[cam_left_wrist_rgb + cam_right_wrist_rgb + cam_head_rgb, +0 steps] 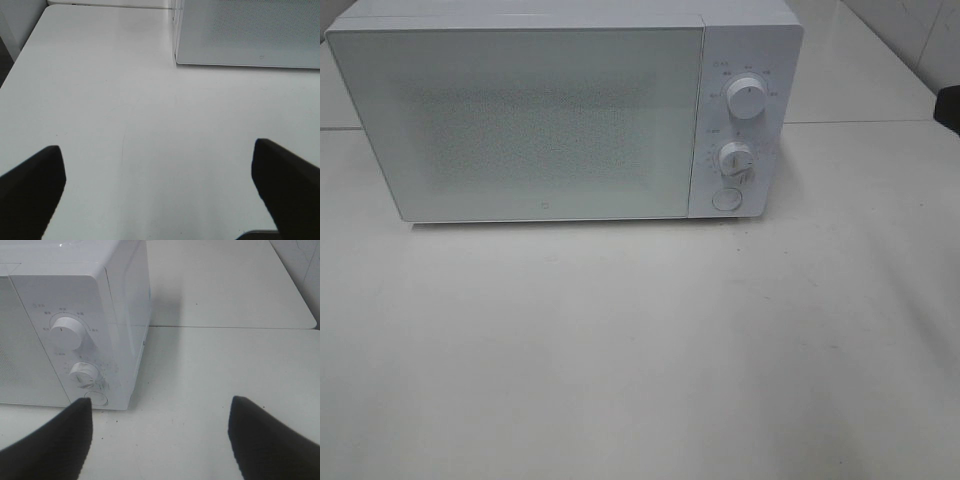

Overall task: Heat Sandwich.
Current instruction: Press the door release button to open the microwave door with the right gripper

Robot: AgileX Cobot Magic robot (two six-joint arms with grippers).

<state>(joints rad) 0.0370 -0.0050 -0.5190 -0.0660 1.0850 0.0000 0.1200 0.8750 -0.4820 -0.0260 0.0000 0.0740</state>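
Note:
The sandwich is out of view in every frame. A white microwave [520, 120] stands at the back of the white table [640, 350] with its door shut. Its panel carries an upper knob [748, 95], a lower knob [734, 158] and a round button [725, 199]. Only a bit of my right arm shows in the exterior high view. My left gripper [157, 147] is open over bare table, short of the microwave's [250, 30] front left corner. My right gripper [161, 401] is open too, short of the microwave's [75, 315] right front corner, off to the right of the knobs [67, 332]. Nothing sits between either pair of fingers.
A dark part of my right arm pokes in at the right edge over the table. A seam between tabletops [225, 327] runs to the right of the microwave. A wall stands to the table's left [15, 25].

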